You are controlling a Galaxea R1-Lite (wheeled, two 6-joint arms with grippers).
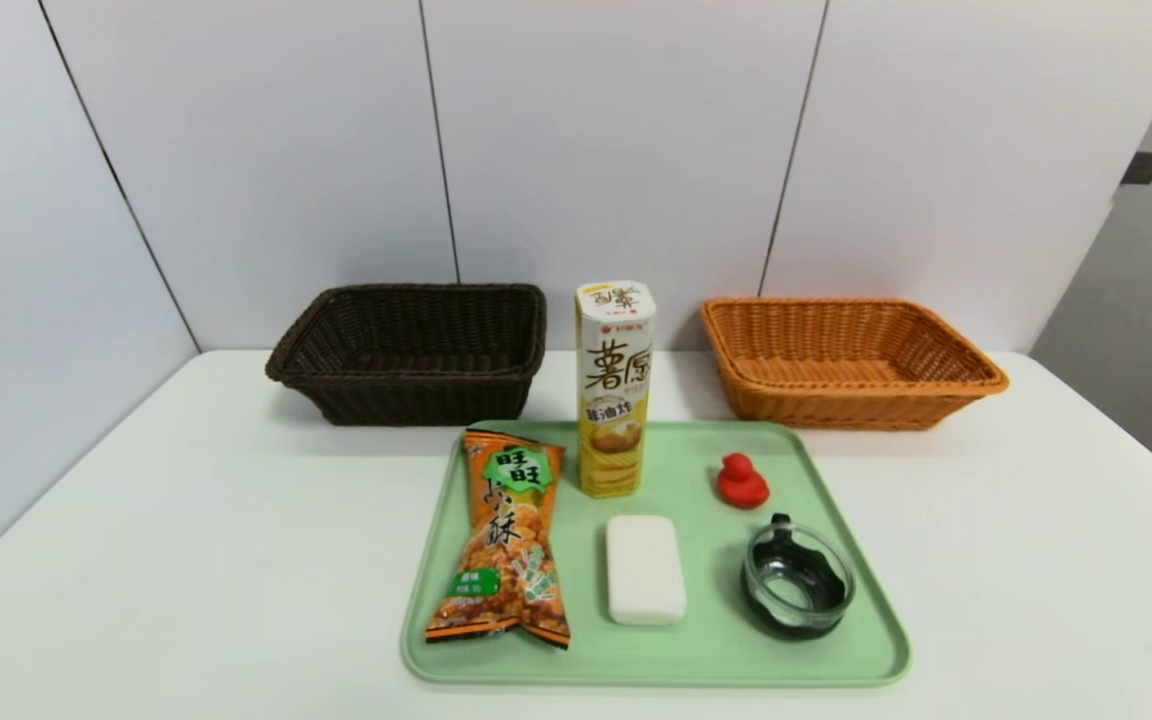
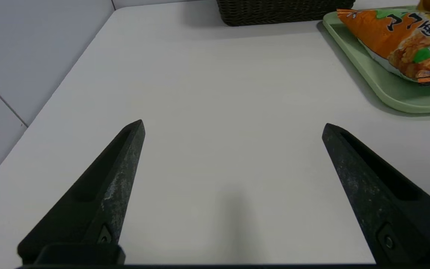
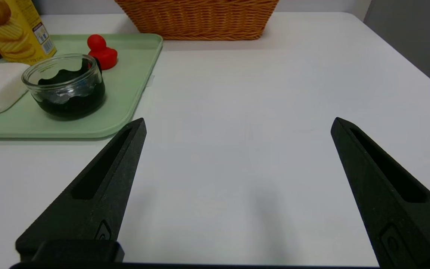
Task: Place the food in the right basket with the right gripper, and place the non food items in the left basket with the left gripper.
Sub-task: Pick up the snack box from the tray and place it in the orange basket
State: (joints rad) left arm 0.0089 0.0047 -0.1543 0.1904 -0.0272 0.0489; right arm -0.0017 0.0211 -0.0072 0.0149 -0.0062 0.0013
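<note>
Snack bag (image 1: 506,545) on green tray (image 1: 836,640), white table (image 1: 186,550), white panelled wall (image 1: 616,140)

Head camera high, facing table; wrist cameras low, forward; all share green tray (image 1: 836,640).

Chip box (image 1: 615,390): "薯原". Snack bag (image 1: 507,538): "旺旺". Barcode on box, digits unreadable.

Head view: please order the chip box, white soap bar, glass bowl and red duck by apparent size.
1. chip box
2. white soap bar and glass bowl: look alike
3. red duck
</note>
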